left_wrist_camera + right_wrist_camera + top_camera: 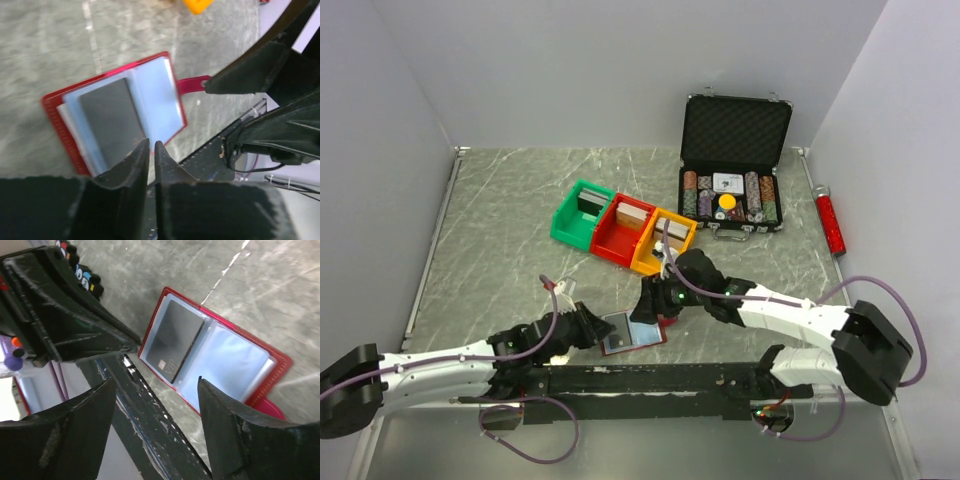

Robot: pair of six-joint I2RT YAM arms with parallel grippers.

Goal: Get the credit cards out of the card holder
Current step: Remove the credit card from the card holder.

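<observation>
The card holder (632, 332) lies open and flat near the front rail, red with a strap tab (192, 84). Its left clear sleeve holds a dark grey credit card (175, 340) marked VIP, which also shows in the left wrist view (112, 120). The right page (227, 365) is pale blue and glossy. My left gripper (592, 328) sits at the holder's left edge. Its jaws (151, 147) are almost together at the sleeve's near edge, and I cannot tell if they pinch it. My right gripper (655, 300) hovers over the holder's far right side with its jaws (157, 385) wide apart and nothing between them.
Green (582, 212), red (623, 230) and orange (663, 240) bins with card decks stand behind the holder. An open black chip case (733, 165) is at the back right, and a red tube (831, 222) lies along the right wall. A black rail (650, 378) runs just in front.
</observation>
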